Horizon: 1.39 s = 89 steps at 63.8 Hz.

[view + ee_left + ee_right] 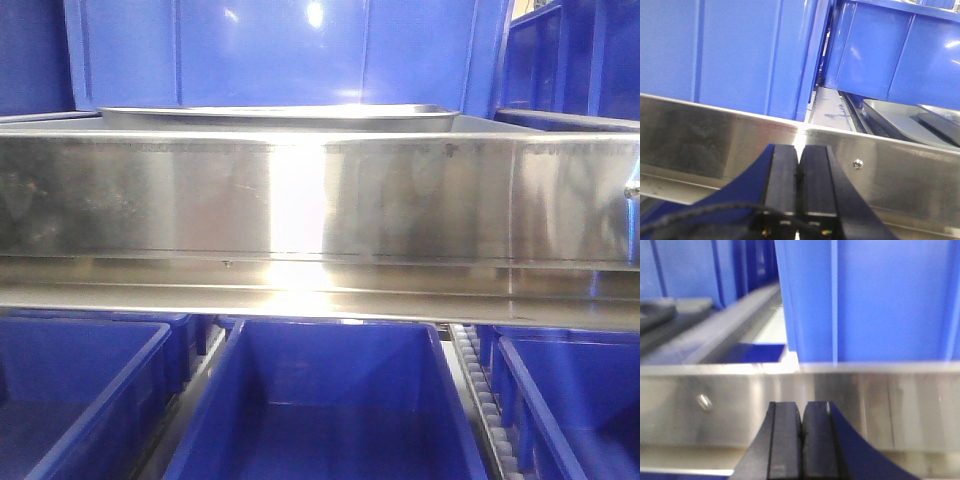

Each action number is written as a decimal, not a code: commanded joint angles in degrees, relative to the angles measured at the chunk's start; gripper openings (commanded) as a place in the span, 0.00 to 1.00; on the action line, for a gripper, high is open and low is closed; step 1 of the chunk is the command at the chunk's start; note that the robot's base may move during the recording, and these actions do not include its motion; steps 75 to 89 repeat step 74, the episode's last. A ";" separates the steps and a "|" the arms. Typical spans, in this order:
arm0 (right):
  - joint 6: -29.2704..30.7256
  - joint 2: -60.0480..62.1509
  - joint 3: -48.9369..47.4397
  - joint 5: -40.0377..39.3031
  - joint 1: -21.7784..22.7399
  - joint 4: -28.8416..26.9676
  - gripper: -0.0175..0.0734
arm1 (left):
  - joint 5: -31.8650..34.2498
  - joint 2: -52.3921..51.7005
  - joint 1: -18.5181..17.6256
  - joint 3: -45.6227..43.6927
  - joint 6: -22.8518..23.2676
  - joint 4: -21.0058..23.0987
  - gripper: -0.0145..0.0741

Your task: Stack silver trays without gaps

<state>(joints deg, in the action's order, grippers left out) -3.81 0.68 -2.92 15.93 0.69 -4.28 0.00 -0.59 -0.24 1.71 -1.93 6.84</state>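
Observation:
A silver tray [280, 116] lies on the upper shelf behind the wide steel band [300, 195], only its rim and shallow side showing. In the left wrist view silver trays [905, 122] show at the right, behind the band, tilted and overlapping. In the right wrist view a blurred grey tray edge [660, 315] shows at far left. My left gripper [800, 152] is shut and empty, in front of the band. My right gripper [802, 410] is shut and empty, also in front of the band. Neither gripper shows in the front view.
Blue crates stand behind the trays [280, 50] and on the lower level [330, 410]. A roller rail [490, 410] runs between the lower crates. A screw head [857, 163] sits on the band. A tall blue crate [870, 300] shows above the band in the right wrist view.

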 commanded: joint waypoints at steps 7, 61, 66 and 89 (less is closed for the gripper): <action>1.04 1.00 4.79 -15.93 0.27 -0.24 0.25 | 5.35 -2.02 0.07 -0.31 -0.18 0.43 0.11; 1.05 1.00 4.63 -16.26 0.27 0.19 0.25 | 5.35 -2.02 0.07 -0.31 -0.18 0.43 0.11; 1.05 1.00 4.63 -16.26 0.27 0.19 0.25 | 5.35 -2.02 0.07 -0.31 -0.18 0.43 0.11; 1.05 1.00 4.63 -16.26 0.27 0.19 0.25 | 5.35 -2.02 0.07 -0.31 -0.18 0.43 0.11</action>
